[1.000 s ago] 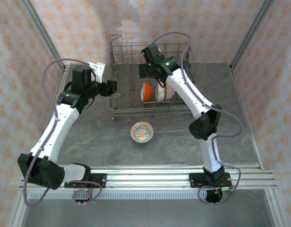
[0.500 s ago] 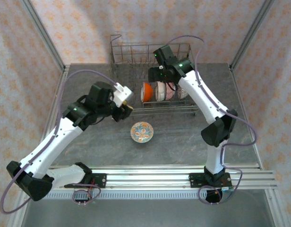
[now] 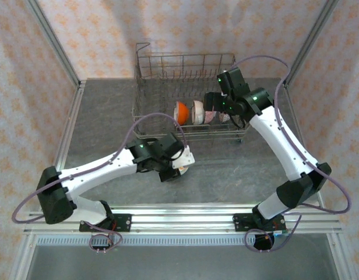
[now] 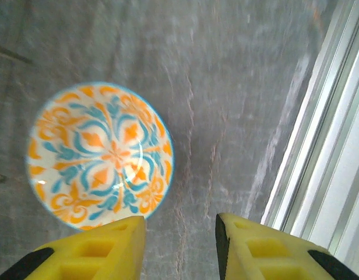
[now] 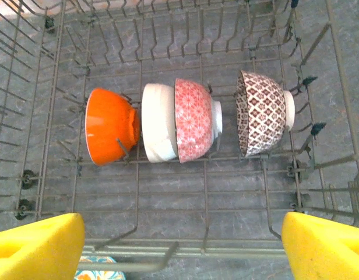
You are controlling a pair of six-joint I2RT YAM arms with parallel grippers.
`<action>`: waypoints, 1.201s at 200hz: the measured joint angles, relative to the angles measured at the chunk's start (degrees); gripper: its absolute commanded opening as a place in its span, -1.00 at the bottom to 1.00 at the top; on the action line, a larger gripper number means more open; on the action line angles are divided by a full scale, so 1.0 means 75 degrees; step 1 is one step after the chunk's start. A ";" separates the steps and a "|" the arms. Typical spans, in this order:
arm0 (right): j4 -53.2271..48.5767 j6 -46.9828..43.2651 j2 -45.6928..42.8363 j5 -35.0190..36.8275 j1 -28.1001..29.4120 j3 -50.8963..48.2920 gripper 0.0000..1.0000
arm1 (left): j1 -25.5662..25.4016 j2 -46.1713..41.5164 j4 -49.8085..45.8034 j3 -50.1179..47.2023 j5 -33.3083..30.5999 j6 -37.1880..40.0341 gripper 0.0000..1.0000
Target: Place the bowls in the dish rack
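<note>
1. The left gripper (image 4: 180, 226) is held low over the table (image 4: 243, 87), its fingers (image 4: 104, 251) apart and nothing between them.
2. The patterned bowl (image 4: 99, 154) is seen upright on the table, just ahead of the left finger and off to that side. It is not centred in the gap, and its near rim lies close to that fingertip.
3. Picking up this bowl is judged to be the step in hand, since it is the one bowl outside the rack (image 5: 206, 198).
4. For the next move, a shift to the left is called for, so that the rim is bracketed by one finger inside and one outside. The gripper is then to be lowered and closed on the wall.
5. Ahead of the right fingers, four bowls are stood on edge in one row of the rack. The orange bowl (image 5: 109, 133) is furthest left, then the white bowl (image 5: 159, 129) with the pink bowl (image 5: 194, 128) pressed against it. The brown bowl (image 5: 262, 121) is set apart to the right.
6. The right gripper (image 5: 179, 251) is held above the near side of the rack, fingers wide apart and empty.
7. The gap between the pink and brown bowls is judged a likely slot for the last bowl.
</note>
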 measured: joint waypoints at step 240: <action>0.0216 0.0137 0.0172 -0.0020 -0.0029 -0.0478 0.79 | -0.0192 0.2777 0.0635 -0.0093 -0.1169 0.1020 -0.50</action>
